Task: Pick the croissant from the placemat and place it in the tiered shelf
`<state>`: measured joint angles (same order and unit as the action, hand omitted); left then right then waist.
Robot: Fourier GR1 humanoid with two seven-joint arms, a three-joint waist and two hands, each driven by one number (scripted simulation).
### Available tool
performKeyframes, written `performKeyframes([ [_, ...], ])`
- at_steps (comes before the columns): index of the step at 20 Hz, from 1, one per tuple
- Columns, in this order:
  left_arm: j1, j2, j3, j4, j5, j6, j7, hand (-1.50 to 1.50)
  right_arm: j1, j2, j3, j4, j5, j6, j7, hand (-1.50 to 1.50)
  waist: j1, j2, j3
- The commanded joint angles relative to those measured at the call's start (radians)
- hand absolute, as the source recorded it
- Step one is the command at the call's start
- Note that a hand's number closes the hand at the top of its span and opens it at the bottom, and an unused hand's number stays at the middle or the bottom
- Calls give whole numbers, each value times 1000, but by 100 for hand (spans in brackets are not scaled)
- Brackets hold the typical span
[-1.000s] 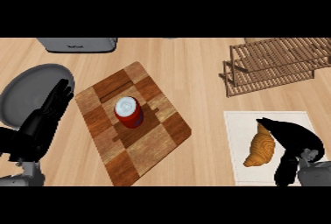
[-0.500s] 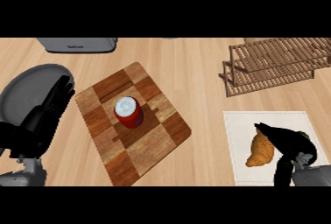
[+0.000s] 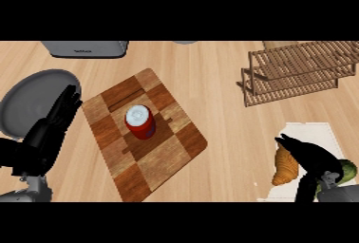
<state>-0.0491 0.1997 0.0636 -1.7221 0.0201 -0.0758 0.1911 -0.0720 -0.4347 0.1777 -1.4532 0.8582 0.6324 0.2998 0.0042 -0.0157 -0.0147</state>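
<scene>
Early stage: nothing delivered. The croissant [image 3: 284, 168] lies on the placemat [image 3: 308, 129] at the table's [image 3: 224, 118] right side, and the shelf [image 3: 298, 71] is well apart, further back, with nothing visible in it. The right robot hand [image 3: 313, 157] sits over the croissant's right side, touching or just above it; I cannot tell whether it has closed on it. Grasp, lift, carry and place are all left, by my reading. The left robot hand [image 3: 49, 133] rests open at the left edge.

Against a second ago, the right robot hand has moved in and down onto the croissant. The croissant itself has shifted slightly to the right and toward the front, and the left robot hand is unchanged.
</scene>
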Motion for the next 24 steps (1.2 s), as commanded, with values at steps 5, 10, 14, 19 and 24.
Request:
performKeyframes([
  [5,-36,13,33,58,22,-30,-9,0,-41,6,25,201,161,-295,-135,150,5,19,15],
  [10,-17,-47,-35,66,-63,20,-53,0,-32,-30,-1,209,196,-396,-217,150,0,18,15],
  [14,10,-13,1,-27,-9,-18,28,0,-36,-11,-59,90,166,-436,-230,150,-1,15,15],
  [19,-12,-28,11,43,-44,19,-23,0,29,87,-111,-197,21,-408,-179,150,-25,10,14],
  [24,15,13,56,33,13,-31,-7,0,158,296,54,-519,62,-464,-6,150,-34,4,12],
])
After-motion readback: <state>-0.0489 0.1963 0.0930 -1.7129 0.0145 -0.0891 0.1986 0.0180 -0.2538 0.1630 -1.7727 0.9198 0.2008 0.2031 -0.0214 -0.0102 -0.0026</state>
